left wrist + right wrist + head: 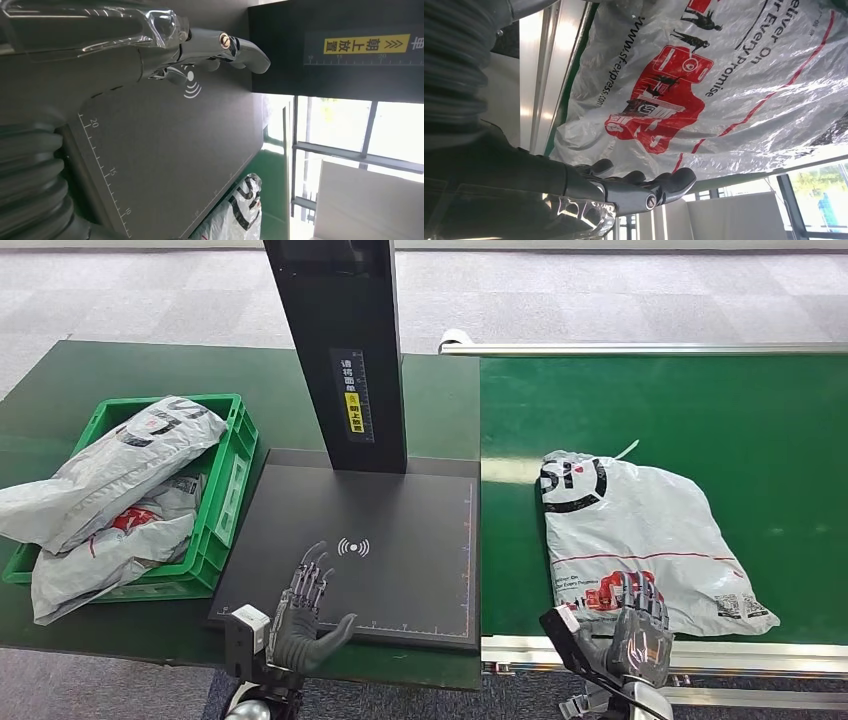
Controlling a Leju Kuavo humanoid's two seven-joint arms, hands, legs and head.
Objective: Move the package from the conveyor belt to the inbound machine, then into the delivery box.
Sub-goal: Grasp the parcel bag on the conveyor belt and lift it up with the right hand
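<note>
Lying flat on conveyor belt (760,420), package (640,535) just beyond right hand (636,632), fingers spread, empty.

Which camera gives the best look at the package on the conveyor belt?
The head view: it shows the whole package lying on the green conveyor belt, with the right hand at its near edge. The right wrist view shows its red print close up; the left wrist view catches a corner.

package (724,75) printed "www.sf-express.com", yellow label (366,44) "朝上放置" on scanner post (340,45)
</note>
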